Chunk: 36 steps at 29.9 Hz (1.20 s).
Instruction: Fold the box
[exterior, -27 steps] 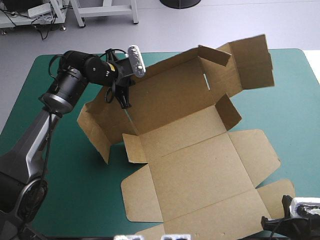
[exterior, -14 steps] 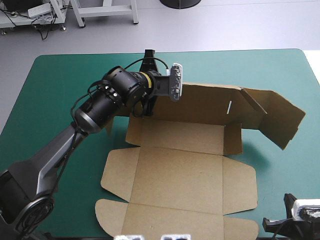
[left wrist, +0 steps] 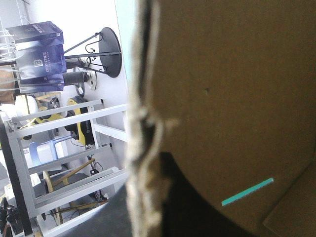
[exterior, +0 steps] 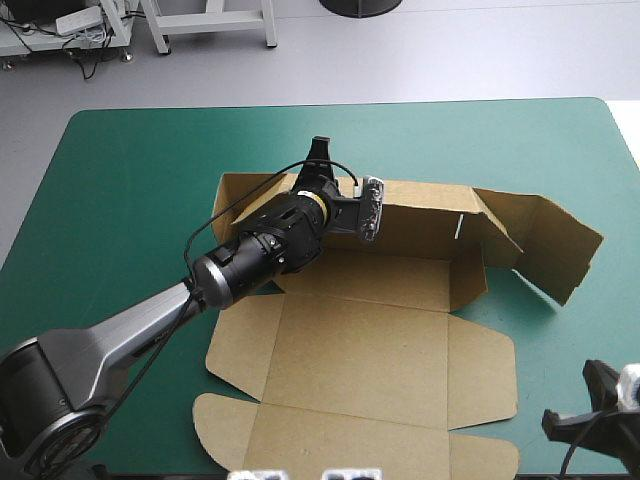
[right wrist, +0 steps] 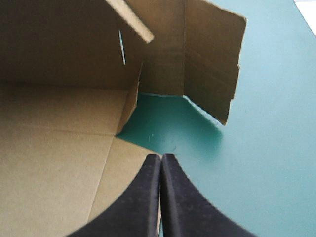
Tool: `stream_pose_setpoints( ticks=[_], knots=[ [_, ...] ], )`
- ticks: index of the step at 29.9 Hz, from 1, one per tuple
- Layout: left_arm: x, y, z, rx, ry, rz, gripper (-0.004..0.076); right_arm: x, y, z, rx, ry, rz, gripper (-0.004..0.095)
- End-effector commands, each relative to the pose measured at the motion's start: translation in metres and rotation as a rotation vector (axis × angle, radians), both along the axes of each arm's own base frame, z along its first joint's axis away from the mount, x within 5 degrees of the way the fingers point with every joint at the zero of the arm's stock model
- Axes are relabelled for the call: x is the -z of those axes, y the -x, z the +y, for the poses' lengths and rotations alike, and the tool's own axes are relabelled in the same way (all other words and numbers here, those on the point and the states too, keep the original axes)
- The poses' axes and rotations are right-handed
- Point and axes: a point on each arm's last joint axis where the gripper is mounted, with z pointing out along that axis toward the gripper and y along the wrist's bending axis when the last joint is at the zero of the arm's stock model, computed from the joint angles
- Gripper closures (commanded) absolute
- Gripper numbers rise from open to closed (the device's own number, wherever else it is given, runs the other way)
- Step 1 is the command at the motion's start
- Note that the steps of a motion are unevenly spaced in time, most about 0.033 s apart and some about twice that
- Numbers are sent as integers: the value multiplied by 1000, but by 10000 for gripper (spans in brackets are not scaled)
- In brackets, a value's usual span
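Note:
The brown box (exterior: 360,340) lies open on the teal-green cover, its base and front flaps flat. Its long back wall (exterior: 420,215) stands upright, with a side flap (exterior: 545,240) angled out at the right end. My left gripper (exterior: 317,172) is over the top edge of that wall near its left end, shut on the board. In the left wrist view the board's raw edge (left wrist: 143,98) runs between my black fingers (left wrist: 173,202). My right gripper (exterior: 598,418) hovers off the box's front right corner, shut and holding nothing (right wrist: 161,158).
A thin slit (exterior: 459,225) cuts through the back wall near its right end. Bare teal-green cover (exterior: 120,200) stretches to the left of the box and along the far edge. The table's right side (exterior: 590,320) is bare too.
The left arm has swung right and toward the middle with the back wall in its grip. The box has turned from slanted to square with the table. The right gripper shifted slightly.

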Motion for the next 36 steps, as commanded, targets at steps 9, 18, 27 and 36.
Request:
stream_pose_setpoints(
  ticks=[9,18,27,36],
  knots=[
    [-18,12,4,-11,121,-31,733,-136,-120,-10,-19,35,-139,928],
    [-8,13,3,-3,132,-11,733,-143,-276,-12,-148,-38,93,928],
    [9,14,7,-41,131,5,733,-102,-391,-10,-259,-163,249,928],
    [10,13,6,-47,127,9,733,-29,-427,-22,-192,-108,467,928]
  ],
)
